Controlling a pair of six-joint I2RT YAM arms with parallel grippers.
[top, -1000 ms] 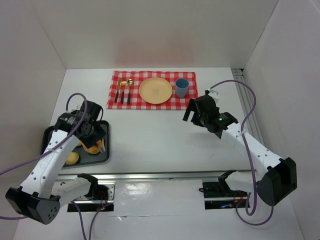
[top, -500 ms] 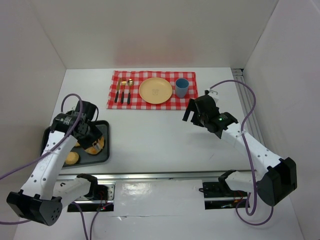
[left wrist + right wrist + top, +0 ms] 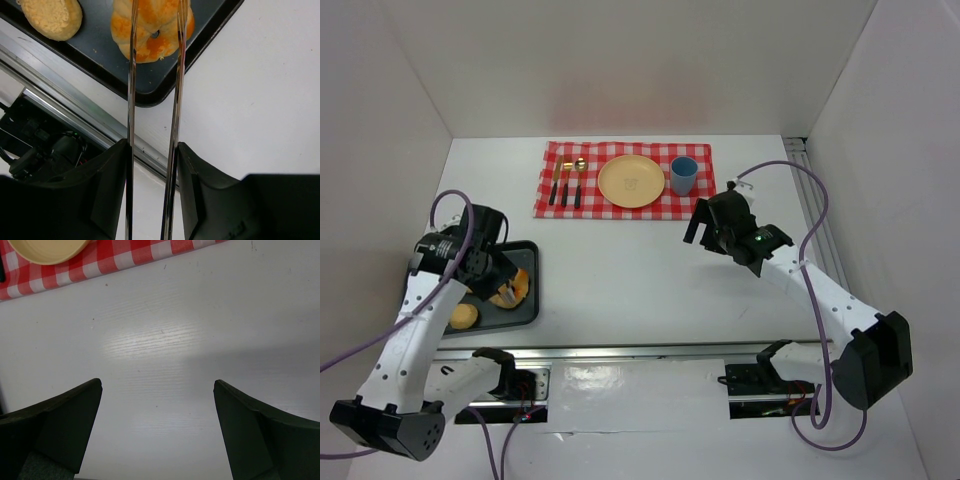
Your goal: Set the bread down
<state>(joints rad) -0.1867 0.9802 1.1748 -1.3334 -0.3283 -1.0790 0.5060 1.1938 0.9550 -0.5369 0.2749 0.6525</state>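
L: left gripper [image 3: 152, 150] clenched on tongs [image 3: 131, 75] | blades either side of twisted bread [image 3: 145, 45], 3 o'clock end of dark tray [image 3: 95, 47], table's 8 o'clock | round bun [image 3: 50, 17] at tray's 6 o'clock | R: right gripper [image 3: 157, 385] spread wide, empty | yellow plate [image 3: 631, 181] at 12 o'clock

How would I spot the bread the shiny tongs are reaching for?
Find the dark tray at the table's near left. Of the breads in it, pick the one between the tongs' metal arms. That twisted loaf is glossy orange; its neighbour is a plain round bun.
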